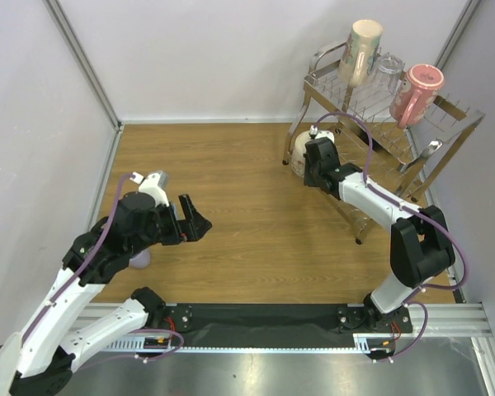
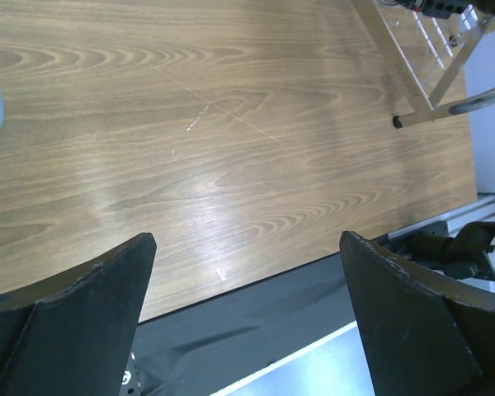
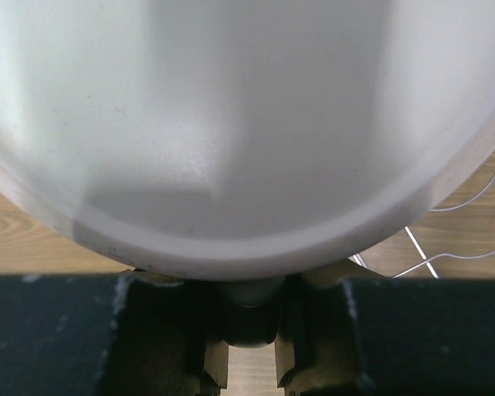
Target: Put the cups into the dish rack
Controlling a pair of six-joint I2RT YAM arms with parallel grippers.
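White mug (image 3: 247,124) fills my right wrist view, held up off the tabletop (image 1: 231,165) at the dish rack (image 1: 304,103)!
Glazed ceramic, I'd judge: stiff, some weight, slick, and it could chip against the wire. So I want a square pinch across the wall or rim, not the round belly. My right jaws flank it, clamped on it. Left jaws spread wide, holding nothing, well away from the rack. Beige mug (image 1: 363,45), clear glass (image 1: 388,70) and pink mug (image 1: 419,92) sit on the rack's top tier.
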